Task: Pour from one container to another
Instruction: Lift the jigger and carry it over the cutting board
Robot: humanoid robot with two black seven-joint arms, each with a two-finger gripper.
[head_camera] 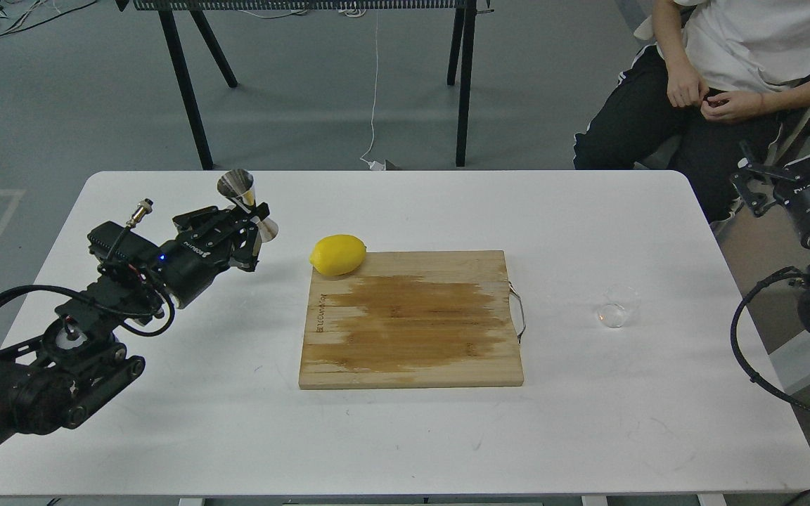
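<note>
At the surface's left, the left gripper clamps the tilted jigger; level it before moving toward the cup.

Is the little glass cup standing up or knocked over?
Standing up. The glass cup sits on the white table right of the cutting board, its open rim facing upward.

Single head view, looking forward and down from the robot's head. Whole white rectangular surface in frame, mid distance, near edge at bottom. Grey floor beyond the far edge. Arms enter from left and right edges. No second view.
</note>
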